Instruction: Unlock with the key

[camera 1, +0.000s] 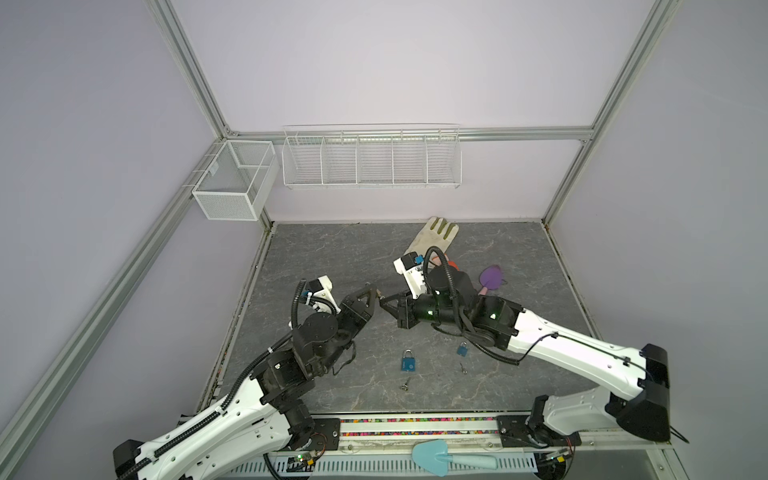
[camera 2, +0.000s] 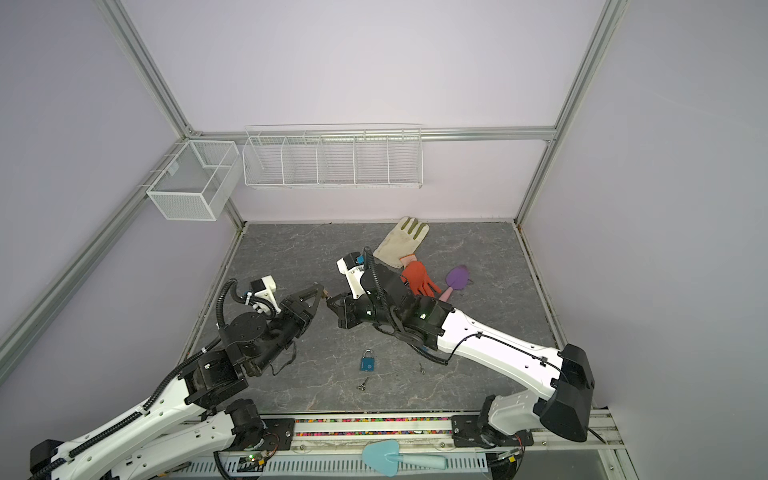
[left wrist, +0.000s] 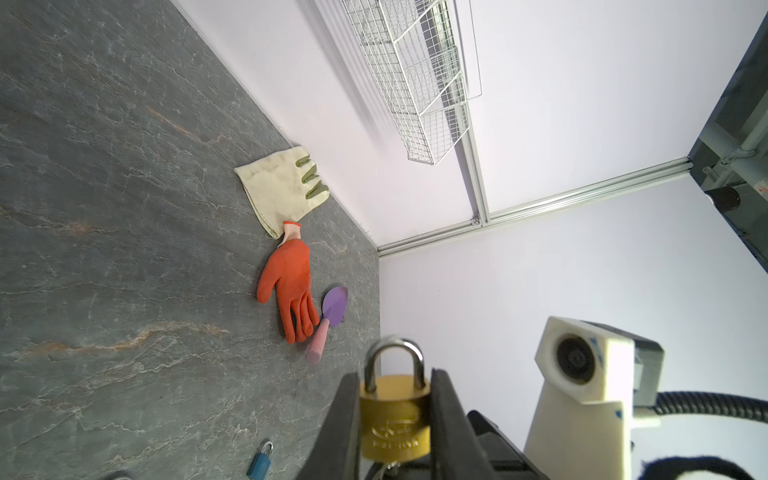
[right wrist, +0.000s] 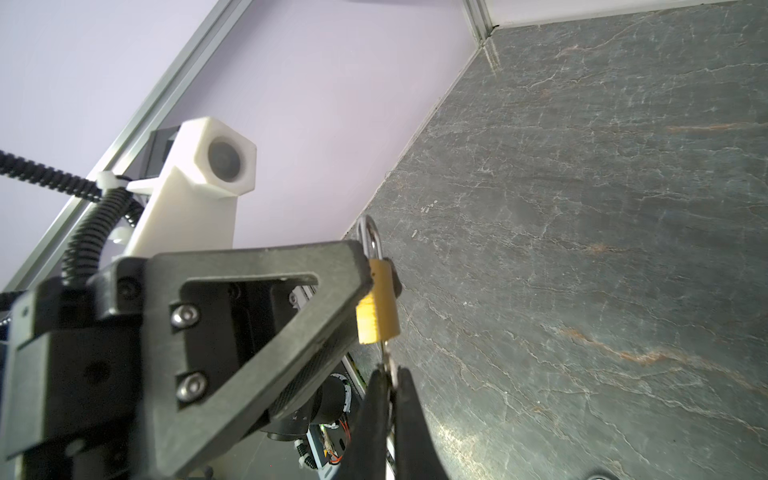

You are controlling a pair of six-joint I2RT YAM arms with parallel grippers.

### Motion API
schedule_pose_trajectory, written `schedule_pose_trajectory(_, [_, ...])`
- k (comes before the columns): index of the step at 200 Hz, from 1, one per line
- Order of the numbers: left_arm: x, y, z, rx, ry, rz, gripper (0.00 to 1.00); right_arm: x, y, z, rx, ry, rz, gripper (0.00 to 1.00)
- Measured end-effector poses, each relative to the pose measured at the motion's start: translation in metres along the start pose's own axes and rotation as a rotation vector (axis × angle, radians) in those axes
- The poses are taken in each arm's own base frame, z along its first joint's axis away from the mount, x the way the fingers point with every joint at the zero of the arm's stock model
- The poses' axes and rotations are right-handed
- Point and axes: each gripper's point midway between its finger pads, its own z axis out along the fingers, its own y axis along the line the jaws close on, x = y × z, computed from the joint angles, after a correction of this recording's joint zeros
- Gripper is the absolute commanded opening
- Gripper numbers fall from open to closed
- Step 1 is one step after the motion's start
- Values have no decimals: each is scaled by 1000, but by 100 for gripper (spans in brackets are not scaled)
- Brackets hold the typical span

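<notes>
Clamping the brass padlock by its body above the table's middle, the left gripper holds it with the shackle closed, while the right gripper pinches the key, whose blade meets the lock's underside. Stamped writing on the brass face is too blurred to read. A mesh basket hangs at the left and a five-bay wire rack at the back.

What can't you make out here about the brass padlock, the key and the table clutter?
- Right wrist view: the key is a sliver between brass padlock and right pincer; depth and turn hidden.
- Left wrist view: keyhole faces away, behind the padlock's body in the left pincer.
- Both top views: loose key too small.
- A top view: orange glove mostly behind the right arm.
</notes>
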Motion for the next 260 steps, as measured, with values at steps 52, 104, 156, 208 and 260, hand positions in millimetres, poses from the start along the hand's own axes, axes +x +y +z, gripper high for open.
schedule_pose_trajectory(52, [-2, -6, 1, 22, -8, -3, 0, -5, 4, -3, -45, -1, 63, 6])
schedule_pose_trajectory(104, [0, -6, 3, 26, 4, 5, 3, -4, -1, -5, 0, -8, 27, 6])
schedule_pose_trajectory(156, [2, -5, 5, -18, 32, 48, 14, -2, -10, -4, 79, -26, -76, 6])
schedule_pose_trajectory(208, [6, -1, 12, -65, 51, 57, 25, -1, -19, -6, 148, -32, -161, 6])
schedule_pose_trajectory(260, [9, -2, 14, -89, 74, 46, 37, -5, -31, -9, 230, -51, -213, 6])
